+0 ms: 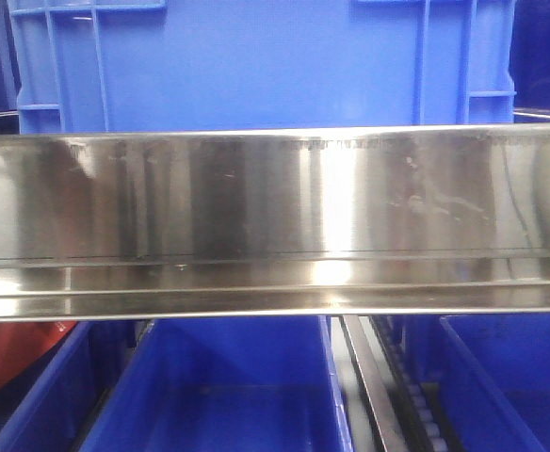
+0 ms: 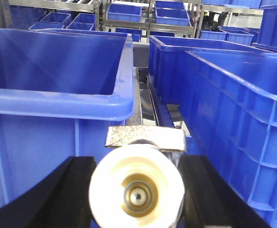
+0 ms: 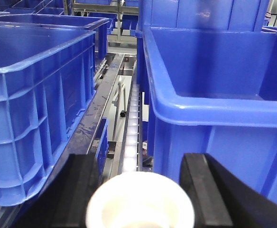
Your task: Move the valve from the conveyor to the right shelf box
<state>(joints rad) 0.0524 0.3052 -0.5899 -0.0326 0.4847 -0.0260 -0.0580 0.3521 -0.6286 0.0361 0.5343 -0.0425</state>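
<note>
Valve (image 2: pixel 136 187) sits low and centre in the left wrist view, in the left gripper (image 2: pixel 138 166). The black jaws are clamped on either side of its cream round wheel. A grey metal body piece (image 2: pixel 145 137) shows just past the wheel.

Its round face with a small metal hub looks straight back at the wrist camera. So I judge the long axis runs away from the camera, wheel end near and metal end far, roughly level.

The valve hangs in the gap between two boxes, lower than both rims. The left-hand blue box (image 2: pixel 58 102) is just beside it and the right-hand blue box (image 2: pixel 233 95) is near on the other side. A roller conveyor is in view between them.

Step, my call: carry phase. Pick is done and the drop is not yet made. Next I'd need to lift clear of the right-hand rim, shift right over the opening, lower in, then spread the jaws. The gap is tight, so I'd watch the wheel against the rim.

The right gripper (image 3: pixel 139 190) has its jaws close against a cream round cap (image 3: pixel 141 202). It looks clamped, probably on a second valve, but only the top shows. A roller track (image 3: pixel 133 123) runs beyond it between boxes.

The front view shows only a steel shelf rail (image 1: pixel 275 202) with blue boxes above and below.
</note>
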